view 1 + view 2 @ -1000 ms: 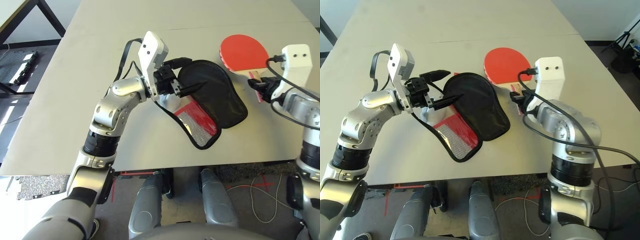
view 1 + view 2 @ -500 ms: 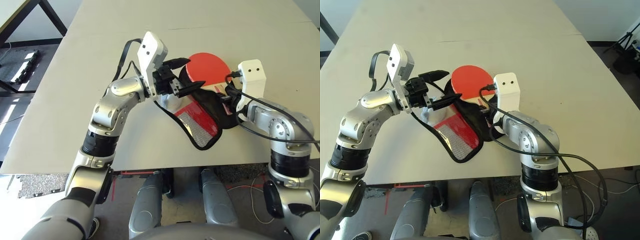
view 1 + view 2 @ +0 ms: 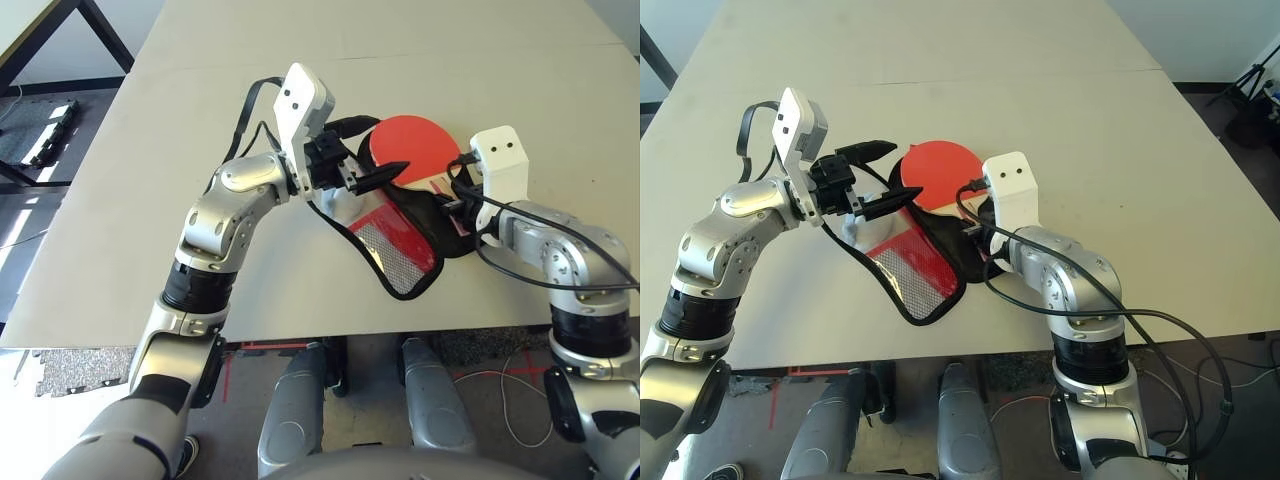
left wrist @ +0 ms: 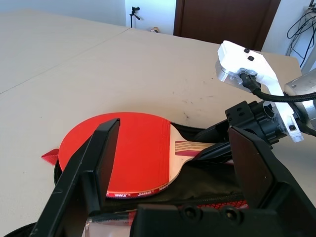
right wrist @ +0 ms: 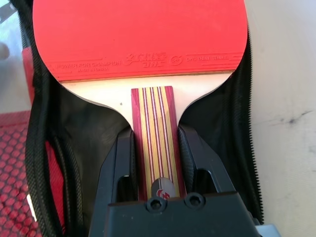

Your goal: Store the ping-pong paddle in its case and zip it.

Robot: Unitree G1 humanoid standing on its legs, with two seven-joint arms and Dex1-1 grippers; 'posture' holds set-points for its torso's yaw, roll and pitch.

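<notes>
- Paddle rubber (image 5: 143, 39): solid red, tone-on-tone lettering near its lower edge.
- Paddle neck: pale wood.
- Paddle handle (image 5: 154, 133): lengthwise stripes, tan and dark red, with dark red outer bands; dark round badge, red-and-white mark.
- Case interior (image 5: 89, 138): black. Zip trim black too.
- Case pocket (image 3: 392, 257): red, part grey-white mesh pattern; in the right wrist view it reads as red under dark netting.
- Tabletop (image 3: 300, 120): plain beige-grey, small dark scuffs.
- Both forearms: silver with black bands; wrist camera housings white.
- Gripper fingers: black.
- Door (image 4: 227, 22): dark brown.
</notes>
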